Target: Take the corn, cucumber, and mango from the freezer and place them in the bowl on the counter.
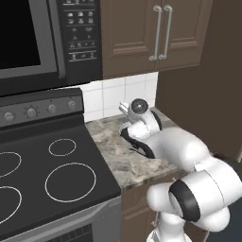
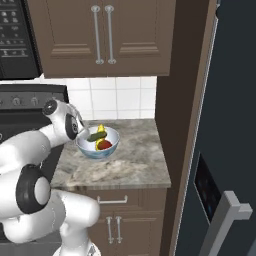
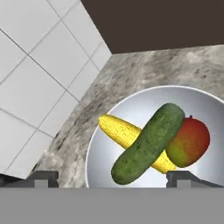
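Observation:
The pale bowl (image 3: pixel 131 103) stands on the marbled counter (image 3: pixel 144 70) near the tiled wall. Three things lie in it. The yellow corn (image 3: pixel 118 129) is at the bottom, the dark green cucumber (image 3: pixel 148 142) lies slanted across it, and the red-orange mango (image 3: pixel 190 140) rests against both. My gripper (image 3: pixel 113 178) hangs just above the bowl, open, its fingertips (image 3: pixel 43 177) wide apart with nothing between them. From the right base view, the bowl (image 2: pixel 100 151) holds corn (image 2: pixel 101 130), cucumber (image 2: pixel 96 135) and mango (image 2: pixel 104 145). The freezer (image 2: pixel 230 125) stands at the right, door closed.
A black stovetop (image 1: pixel 56 175) borders the counter (image 1: pixel 113 146) on the left, with a microwave (image 1: pixel 28 38) above. Brown upper cabinets (image 2: pixel 102 35) hang over the counter. A tall brown panel (image 2: pixel 175 100) separates counter and freezer. White tiles (image 3: pixel 39 74) back the counter.

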Controlling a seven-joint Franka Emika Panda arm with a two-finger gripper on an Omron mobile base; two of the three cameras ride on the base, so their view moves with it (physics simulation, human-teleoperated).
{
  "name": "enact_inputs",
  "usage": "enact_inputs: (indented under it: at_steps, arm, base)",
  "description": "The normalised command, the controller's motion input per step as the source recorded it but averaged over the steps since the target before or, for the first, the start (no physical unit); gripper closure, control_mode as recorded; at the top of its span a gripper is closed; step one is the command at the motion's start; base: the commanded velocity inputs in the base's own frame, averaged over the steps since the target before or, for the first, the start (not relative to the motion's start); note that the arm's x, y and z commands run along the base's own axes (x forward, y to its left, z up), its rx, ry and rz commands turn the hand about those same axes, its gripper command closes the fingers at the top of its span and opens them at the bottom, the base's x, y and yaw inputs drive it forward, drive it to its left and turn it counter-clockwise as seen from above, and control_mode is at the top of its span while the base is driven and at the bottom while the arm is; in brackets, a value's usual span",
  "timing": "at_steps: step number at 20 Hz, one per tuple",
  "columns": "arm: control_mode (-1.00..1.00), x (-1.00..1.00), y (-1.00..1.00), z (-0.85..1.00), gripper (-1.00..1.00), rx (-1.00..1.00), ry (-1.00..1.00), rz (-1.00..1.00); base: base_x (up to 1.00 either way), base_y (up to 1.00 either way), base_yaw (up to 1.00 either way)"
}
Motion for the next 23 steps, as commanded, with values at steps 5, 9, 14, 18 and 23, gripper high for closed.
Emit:
enact_inputs:
  at_steps: [5,9,14,18,23]
  arm:
    - [-1.0,-1.0,0.0,1.0,-1.0,0.0,-0.55,-0.03]
    - [-1.0,-1.0,0.0,1.0,-1.0,-0.02,-0.5,-0.04]
    - [-1.0,-1.0,0.0,1.0,-1.0,-0.05,-0.49,-0.01]
    - [-1.0,-1.0,0.02,1.0,-1.0,-0.05,-0.42,-0.06]
    - [-1.0,-0.97,0.02,1.0,-1.0,-0.06,-0.4,-0.11]
  base:
    - [0.0,0.0,0.0]
    - [0.0,0.0,0.0]
    - [0.0,0.0,0.0]
    - [0.0,0.0,0.0]
    - [0.0,0.0,0.0]
